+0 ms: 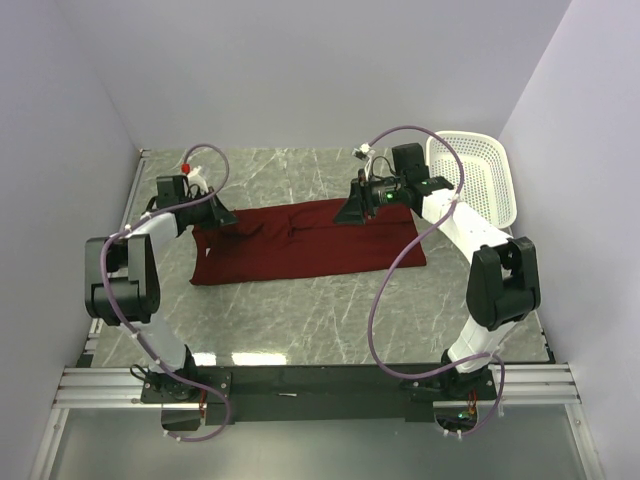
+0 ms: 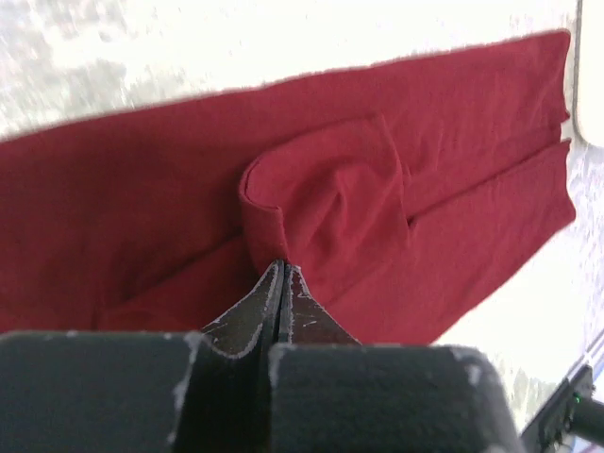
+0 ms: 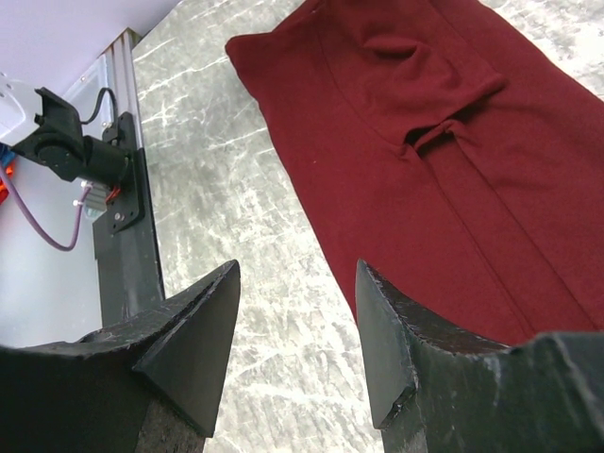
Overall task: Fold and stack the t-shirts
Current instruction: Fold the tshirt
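T-shirt (image 1: pixel 300 245): one maroon piece, folded into a long band. It lies flat across the middle of the table (image 1: pixel 300 320), long axis left to right. The right end is closer to the basket, but I can't tell if they touch.

Left wrist view: a sleeve flap (image 2: pixel 330 198) sits folded on top of the band (image 2: pixel 142 189), with a rolled lip on its left side. The cloth bunches up slightly there.

Left gripper (image 1: pixel 222 215): at the far-left corner of the shirt. Jaws clenched, tips (image 2: pixel 283 269) pressed together right at the near edge of the sleeve flap. It looks like they nip a fold of cloth, since the fabric edge runs straight into the tips.

Right gripper (image 1: pixel 350 212): over the far edge of the shirt, right of centre. Jaws released and about half open, with nothing between them. In the right wrist view, bare marble table (image 3: pixel 236 189) shows through the gap, one finger (image 3: pixel 203 321) is over the table, and the shirt (image 3: pixel 472 170) is just beside the other finger. A small gathered pucker shows in the cloth further out.

Basket (image 1: pixel 485 170): white mesh, at the far-right corner of the table, tilted up against the right wall, behind the right arm.
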You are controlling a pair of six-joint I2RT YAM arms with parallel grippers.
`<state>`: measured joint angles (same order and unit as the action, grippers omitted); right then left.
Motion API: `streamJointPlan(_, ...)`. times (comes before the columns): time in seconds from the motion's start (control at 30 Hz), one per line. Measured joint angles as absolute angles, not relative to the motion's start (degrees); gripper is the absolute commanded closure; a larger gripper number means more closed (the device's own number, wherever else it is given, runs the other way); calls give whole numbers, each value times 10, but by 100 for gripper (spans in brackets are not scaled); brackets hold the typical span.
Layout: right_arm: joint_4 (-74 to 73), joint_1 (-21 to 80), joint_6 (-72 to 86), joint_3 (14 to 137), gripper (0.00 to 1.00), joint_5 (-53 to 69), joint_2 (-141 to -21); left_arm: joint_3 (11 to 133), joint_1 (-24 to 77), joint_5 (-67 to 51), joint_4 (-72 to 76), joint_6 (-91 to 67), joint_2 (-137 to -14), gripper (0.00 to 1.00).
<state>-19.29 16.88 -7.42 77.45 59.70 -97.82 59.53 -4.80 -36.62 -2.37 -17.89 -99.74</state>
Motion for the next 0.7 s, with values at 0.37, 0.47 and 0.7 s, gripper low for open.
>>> streamJointPlan(0.37, -207, 182, -85, 775, 41, 596, -997, 581, -29, -377, -84, -132, -961, 99)
streamJointPlan(0.47, -210, 184, -87, 775, 41, 596, -999, 579, -10, -376, -107, -114, -961, 99)
streamJointPlan(0.7, -211, 184, -89, 775, 41, 596, -999, 575, 39, -361, -155, -75, -960, 99)
